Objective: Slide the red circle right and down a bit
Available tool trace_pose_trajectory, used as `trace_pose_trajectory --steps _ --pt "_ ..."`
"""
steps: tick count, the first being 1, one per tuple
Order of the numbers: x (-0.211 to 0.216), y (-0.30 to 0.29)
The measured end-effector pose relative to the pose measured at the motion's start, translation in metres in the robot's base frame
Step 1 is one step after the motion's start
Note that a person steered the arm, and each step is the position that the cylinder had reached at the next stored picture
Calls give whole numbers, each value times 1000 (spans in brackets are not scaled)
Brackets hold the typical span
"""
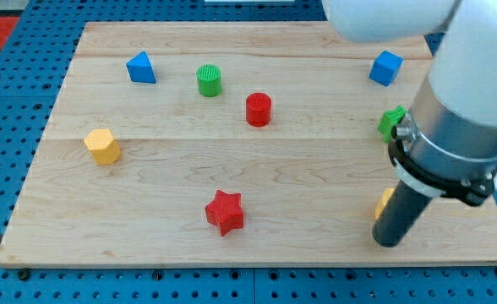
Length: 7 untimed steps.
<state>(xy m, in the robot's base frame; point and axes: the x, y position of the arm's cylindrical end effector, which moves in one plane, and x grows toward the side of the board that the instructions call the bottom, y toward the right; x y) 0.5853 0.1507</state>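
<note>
1. Pale wooden board [257, 169] lies on a blue pegboard surface [3, 169] and fills most of the view
2. The red circle [259, 110] stands upright on the board, a little above the centre and slightly toward the view's top
3. The arm [451, 127] comes in from the view's top right; its dark rod ends with the tip [387, 243] near the board's bottom-right corner
4. The red circle is well apart from the tip, up and to the view's left of it, with bare wood between them
5. The arm carries no pincer, so nothing is spread, pressed together or pinching; the tip touches no block that can be made out
6. A yellow block [385, 203] peeks out just beside the rod on its left, mostly hidden; contact cannot be told
7. A green block [390, 123] sits at the arm's left edge, partly covered, its shape unclear
8. A green cylinder [209, 80] stands near the red circle, up and to its left
9. A blue triangular block [141, 67] lies at the top left, a blue cube [385, 67] at the top right
10. A yellow hexagon [103, 146] sits at the left, and a red star [225, 212] lies below the red circle, toward the view's bottom
</note>
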Motion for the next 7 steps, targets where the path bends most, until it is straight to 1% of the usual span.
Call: trace_pose_trajectory --steps 2,3,4,6,7 --pt "-8 0" --pt "-8 12" --pt "-20 5" --pt "-102 -130" --pt "-140 -184"
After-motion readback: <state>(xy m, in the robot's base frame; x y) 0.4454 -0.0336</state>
